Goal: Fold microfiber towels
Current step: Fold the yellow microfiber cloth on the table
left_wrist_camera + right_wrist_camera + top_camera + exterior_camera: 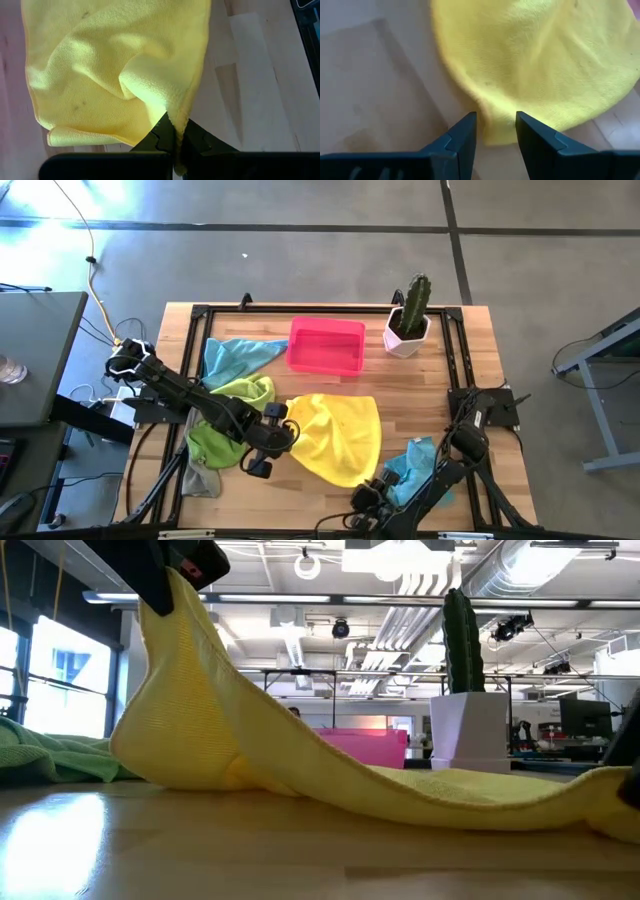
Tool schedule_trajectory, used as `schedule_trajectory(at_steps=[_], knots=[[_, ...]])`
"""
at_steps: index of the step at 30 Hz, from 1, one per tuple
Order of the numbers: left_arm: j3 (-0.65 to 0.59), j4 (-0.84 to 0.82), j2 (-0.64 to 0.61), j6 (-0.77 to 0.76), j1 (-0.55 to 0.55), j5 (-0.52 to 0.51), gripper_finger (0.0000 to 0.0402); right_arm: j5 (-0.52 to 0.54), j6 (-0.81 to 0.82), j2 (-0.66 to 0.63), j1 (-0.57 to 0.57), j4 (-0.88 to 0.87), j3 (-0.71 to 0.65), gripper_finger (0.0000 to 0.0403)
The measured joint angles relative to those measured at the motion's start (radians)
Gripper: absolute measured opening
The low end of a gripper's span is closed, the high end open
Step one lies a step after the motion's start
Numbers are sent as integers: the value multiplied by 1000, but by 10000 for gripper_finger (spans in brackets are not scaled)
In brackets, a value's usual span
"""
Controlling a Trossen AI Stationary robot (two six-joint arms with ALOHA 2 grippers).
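Observation:
A yellow towel (335, 438) lies mid-table, its left part raised. My left gripper (288, 430) is shut on that raised part; it also shows in the low view (170, 575). My right gripper (496, 125) is open at the towel's near edge (495, 135), one finger on either side; whether they touch it I cannot tell. Lime green towels (228, 420) are heaped under my left arm. A grey towel (200, 480) lies at the near left. One light blue towel (235, 355) lies at the far left, another (410, 470) under my right arm. My left gripper pinches the yellow towel's left edge (179, 120) between its two shut fingers, where the cloth is gathered into a fold. The fingers come from the table's left, slanting down. The held part is lifted (185, 630) and the cloth slopes down to the table on the right (480, 790).
A pink tray (327, 345) stands at the far middle, with a potted cactus (410, 320) in a white pot to its right. Bare wood (440, 400) shows to the right of the yellow towel.

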Motion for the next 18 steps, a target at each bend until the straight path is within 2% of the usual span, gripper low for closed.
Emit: schedule_trajectory(at_steps=[9, 18], knots=[[0, 11, 0, 4, 0, 0, 0, -45, 4, -5, -31, -1, -78, 129], [0, -6, 0, 4, 0, 1, 0, -75, 4, -3, -31, -83, -88, 129]])
